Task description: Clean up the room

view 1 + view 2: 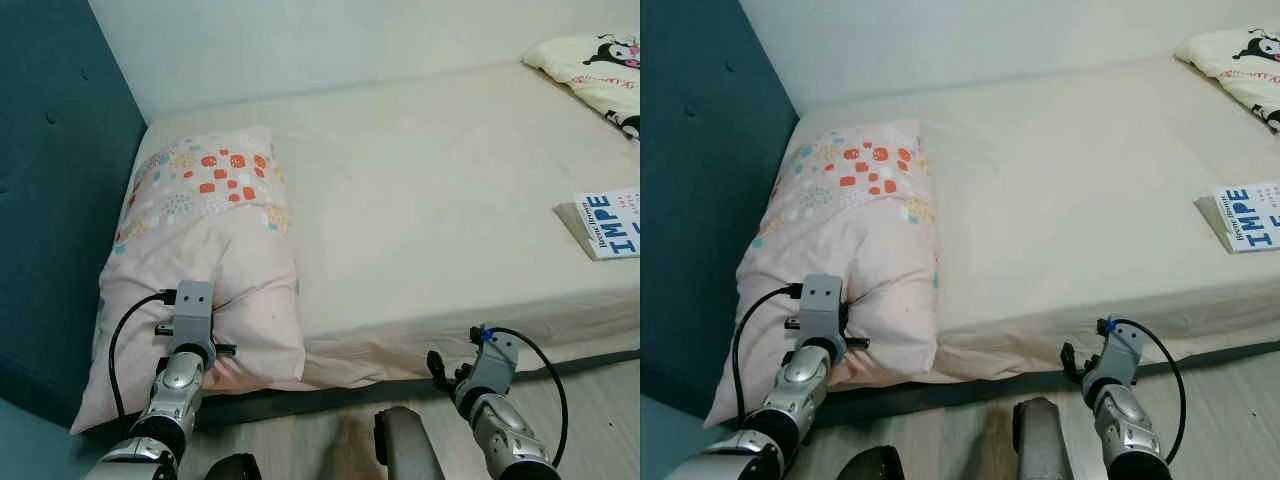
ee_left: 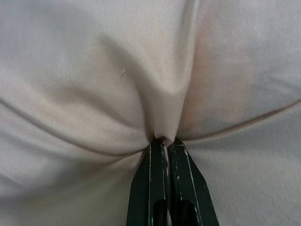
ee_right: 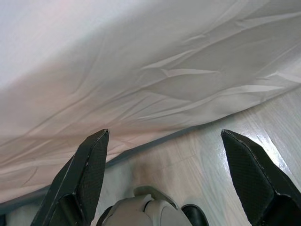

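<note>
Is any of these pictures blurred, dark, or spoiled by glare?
Eye views: evenly lit and sharp, the pillow pattern and the booklet letters readable. Left wrist view: soft, the left gripper shut on pillow cloth. Right wrist view: glare on the floor between the open right gripper fingers.

— How many pillows were on the bed [image 1: 420, 200]?
— Two: one pink pillow [image 1: 205, 250] at the near left, and one cream cartoon-print pillow [image 1: 600, 70] at the far right.
— Any books?
— One, a white book [image 1: 612, 222] with blue lettering, at the right edge.
— And grippers?
— Two: the left gripper [image 2: 164, 140] and the right gripper [image 3: 164, 155].
</note>
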{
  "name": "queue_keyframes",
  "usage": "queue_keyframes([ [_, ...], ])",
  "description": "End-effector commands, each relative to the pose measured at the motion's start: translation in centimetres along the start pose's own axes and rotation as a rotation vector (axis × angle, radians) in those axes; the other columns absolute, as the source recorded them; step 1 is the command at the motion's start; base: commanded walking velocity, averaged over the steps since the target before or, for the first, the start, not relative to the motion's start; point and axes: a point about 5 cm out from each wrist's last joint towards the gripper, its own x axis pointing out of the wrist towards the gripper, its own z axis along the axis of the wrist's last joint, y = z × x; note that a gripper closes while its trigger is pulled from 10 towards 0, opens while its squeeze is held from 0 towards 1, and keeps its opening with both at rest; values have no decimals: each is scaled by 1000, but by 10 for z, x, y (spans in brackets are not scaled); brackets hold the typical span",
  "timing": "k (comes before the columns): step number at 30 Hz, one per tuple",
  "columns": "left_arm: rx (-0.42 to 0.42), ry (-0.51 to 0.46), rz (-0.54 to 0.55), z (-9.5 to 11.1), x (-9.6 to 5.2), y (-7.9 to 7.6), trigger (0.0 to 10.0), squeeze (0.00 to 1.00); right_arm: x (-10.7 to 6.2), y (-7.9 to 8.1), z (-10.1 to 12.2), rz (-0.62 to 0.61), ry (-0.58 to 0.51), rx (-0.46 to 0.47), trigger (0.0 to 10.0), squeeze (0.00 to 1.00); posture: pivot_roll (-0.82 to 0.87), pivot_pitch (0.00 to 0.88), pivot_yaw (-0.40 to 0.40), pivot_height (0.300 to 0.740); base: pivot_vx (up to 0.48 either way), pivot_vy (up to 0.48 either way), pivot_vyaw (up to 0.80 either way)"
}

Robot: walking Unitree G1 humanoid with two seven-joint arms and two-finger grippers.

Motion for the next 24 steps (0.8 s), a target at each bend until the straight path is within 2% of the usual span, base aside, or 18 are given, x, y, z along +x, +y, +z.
queue_keyframes([
  [1, -2, 44, 36, -7, -2, 10, 0, 0, -1, 0, -2, 0, 5, 14, 10000, 0, -102, 137, 101, 576, 0, 0, 0],
  [5, -27, -3, 35, 7, 5, 9, 0, 0, -1, -1, -1, -2, 3, 14, 10000, 0, -104, 135, 101, 576, 0, 0, 0],
  [7, -59, -82, 23, 28, 12, 7, 0, 0, -1, -1, 0, -2, 1, 13, 10000, 0, -101, 134, 98, 576, 0, 0, 0],
  [9, -59, -82, 23, 28, 12, 7, 0, 0, -1, -1, 0, -2, 1, 13, 10000, 0, -101, 134, 98, 576, 0, 0, 0],
  [12, -116, -229, -10, 67, 21, 1, 0, 0, 0, 0, 2, 3, -3, 11, 10000, 0, -101, 132, 98, 576, 0, 0, 0],
  [15, -134, -301, -24, 86, 24, -1, 0, 0, 0, 1, 3, 5, -5, 12, 10000, 0, -98, 133, 96, 576, 0, 0, 0],
  [16, -134, -301, -24, 86, 24, -1, 0, 0, 0, 1, 3, 5, -5, 12, 10000, 0, -98, 133, 96, 576, 0, 0, 0],
  [17, -137, -359, -34, 102, 25, -4, 0, 0, 1, 1, 3, 7, -6, 11, 10000, 0, -98, 133, 96, 576, 0, 0, 0],
  [18, -139, -378, -36, 107, 25, -5, 0, 0, 1, 2, 4, 8, -7, 11, 10000, 0, -98, 133, 96, 576, 0, 0, 0],
  [24, -136, -398, -43, 116, 27, -10, 0, 0, 1, 2, 5, 8, -11, 11, 10000, 0, -104, 128, 98, 576, 0, 0, 0],
])
